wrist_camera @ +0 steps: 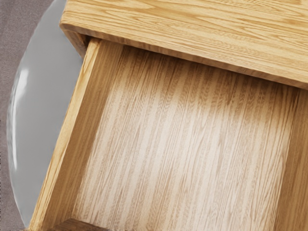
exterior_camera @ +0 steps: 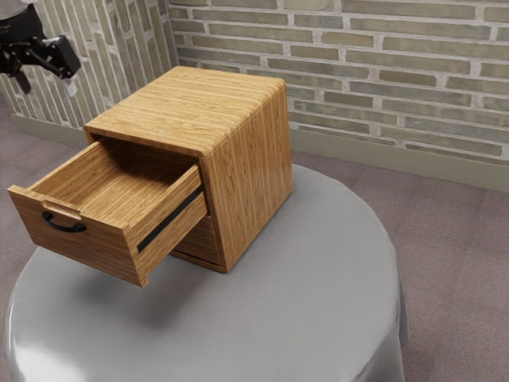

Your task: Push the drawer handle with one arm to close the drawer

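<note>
1 drawer [exterior_camera: 99, 248] with 1 handle [exterior_camera: 64, 226] juts from 1 cabinet [exterior_camera: 187, 103] (1 gripper [exterior_camera: 48, 85], fingers apart, hangs higher).

No text, label, brand, number or sign can be read in either view.

golden grain streaking the cabinet [exterior_camera: 187, 99] and drawer [exterior_camera: 95, 251], black handle [exterior_camera: 65, 228], grey cloth [exterior_camera: 310, 278], mauve floor [exterior_camera: 453, 255], grey-green brick wall [exterior_camera: 358, 70]!
</note>
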Controlling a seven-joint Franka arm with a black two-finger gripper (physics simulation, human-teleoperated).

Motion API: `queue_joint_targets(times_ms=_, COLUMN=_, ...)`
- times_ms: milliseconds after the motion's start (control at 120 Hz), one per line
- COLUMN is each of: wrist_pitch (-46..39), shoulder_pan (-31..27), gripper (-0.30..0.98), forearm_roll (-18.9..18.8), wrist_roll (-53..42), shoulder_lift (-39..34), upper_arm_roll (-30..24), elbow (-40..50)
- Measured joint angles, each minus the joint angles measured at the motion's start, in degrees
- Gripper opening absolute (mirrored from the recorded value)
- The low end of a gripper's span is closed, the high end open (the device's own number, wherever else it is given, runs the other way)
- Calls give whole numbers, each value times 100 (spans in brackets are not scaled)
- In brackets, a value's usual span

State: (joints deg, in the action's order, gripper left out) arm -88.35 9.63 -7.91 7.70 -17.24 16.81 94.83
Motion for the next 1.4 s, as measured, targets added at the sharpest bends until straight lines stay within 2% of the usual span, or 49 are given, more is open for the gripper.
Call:
queue_joint_targets(times_ms=142, wrist_pitch=48, shoulder_pan=1, gripper=69, forearm_roll=-38, wrist_roll=243, shoulder_lift=-127, upper_arm_roll=-58, elbow=175)
queue_joint_targets(times_ms=250, wrist_pitch=65, shoulder_pan=11, gripper=69, forearm_roll=60, wrist_roll=398, shoulder_lift=-808, upper_arm_roll=-524, elbow=534)
queue_joint_targets(times_ms=325, wrist_pitch=91, shoulder_pan=-148, gripper=67, forearm_roll=200, wrist_roll=522, shoulder_lift=-1695, upper_arm_roll=-865, elbow=1550)
queue_joint_targets(times_ms=508, wrist_pitch=31, shoulder_pan=-304, gripper=21, forearm_roll=169, wrist_roll=817, shoulder_lift=-3089, upper_arm_roll=-1101, elbow=3208)
queue_joint_targets(times_ms=592, wrist_pitch=-15, shoulder_pan=-304, gripper=9, forearm_roll=106, wrist_roll=971, shoulder_lift=-3549, upper_arm_roll=-1128, elbow=3688)
queue_joint_targets(times_ms=683, wrist_pitch=-95, shoulder_pan=-304, gripper=1, forearm_roll=45, wrist_roll=1118, shoulder_lift=-3884, upper_arm_roll=-1136, elbow=4100)
queue_joint_targets(times_ms=925, wrist_pitch=-376, shoulder_pan=-306, gripper=-7, forearm_roll=-15, wrist_roll=1414, shoulder_lift=-4115, upper_arm_roll=-1136, elbow=4579)
queue_joint_targets(times_ms=1150, wrist_pitch=-891, shoulder_pan=-691, gripper=-9, forearm_roll=-96, wrist_roll=1541, shoulder_lift=-3394, upper_arm_roll=-1129, elbow=4613)
queue_joint_targets(times_ms=1400, wrist_pitch=-1435, shoulder_pan=-927, gripper=-10, forearm_roll=-112, wrist_roll=1480, shoulder_lift=-3281, upper_arm_roll=-1136, elbow=4886)
